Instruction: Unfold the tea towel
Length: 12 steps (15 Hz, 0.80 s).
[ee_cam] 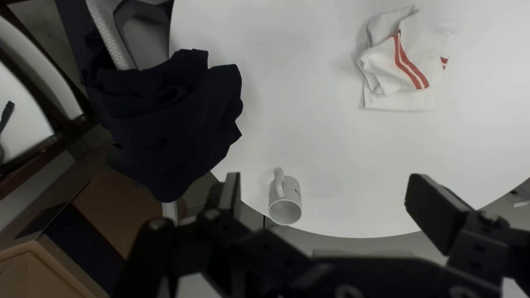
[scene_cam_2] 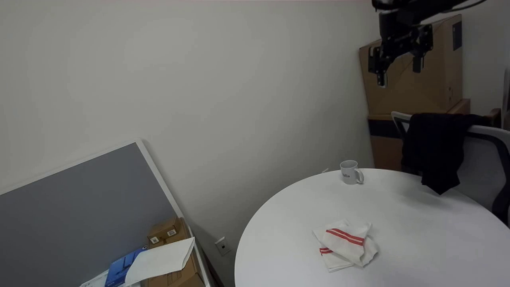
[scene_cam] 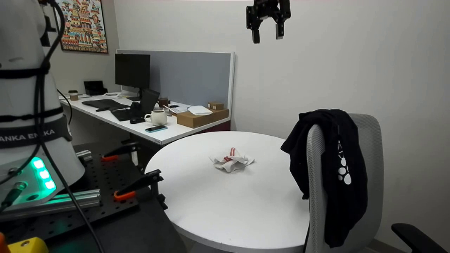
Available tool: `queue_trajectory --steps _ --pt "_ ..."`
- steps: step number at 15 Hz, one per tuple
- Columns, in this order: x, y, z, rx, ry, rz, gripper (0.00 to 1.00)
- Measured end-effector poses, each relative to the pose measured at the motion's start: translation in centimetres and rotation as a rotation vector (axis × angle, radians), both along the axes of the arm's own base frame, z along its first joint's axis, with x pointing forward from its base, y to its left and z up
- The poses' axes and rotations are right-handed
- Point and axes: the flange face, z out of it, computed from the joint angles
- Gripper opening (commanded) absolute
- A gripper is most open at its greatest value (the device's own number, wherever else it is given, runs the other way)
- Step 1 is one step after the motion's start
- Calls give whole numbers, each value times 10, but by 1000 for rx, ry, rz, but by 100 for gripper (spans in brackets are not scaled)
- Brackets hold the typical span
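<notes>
The tea towel is white with red stripes and lies crumpled and partly folded over itself on a round white table. It shows in both exterior views [scene_cam: 232, 162] [scene_cam_2: 346, 244] and at the upper right of the wrist view [ee_cam: 408, 62]. Part of its surface is hidden under its own folds. My gripper is high above the table in both exterior views [scene_cam: 268, 38] [scene_cam_2: 400, 77], well apart from the towel. In the wrist view the gripper [ee_cam: 325, 178] has its black fingers wide apart with nothing between them.
The round table [scene_cam: 225, 207] carries a white mug [scene_cam_2: 349, 175] near its edge, also in the wrist view [ee_cam: 285, 198]. A chair with a dark garment [scene_cam: 337, 175] over its back stands against the table. A cluttered desk [scene_cam: 168, 133] and cardboard boxes [scene_cam_2: 414, 87] stand nearby.
</notes>
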Motion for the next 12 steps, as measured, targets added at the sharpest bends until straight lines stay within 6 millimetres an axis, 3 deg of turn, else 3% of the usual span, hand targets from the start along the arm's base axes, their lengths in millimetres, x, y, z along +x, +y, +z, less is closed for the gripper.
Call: queue_trajectory --steps 8,12 --pt "24 -37 -89 10 133 -74 100" --pt "24 -36 -87 9 129 -72 100"
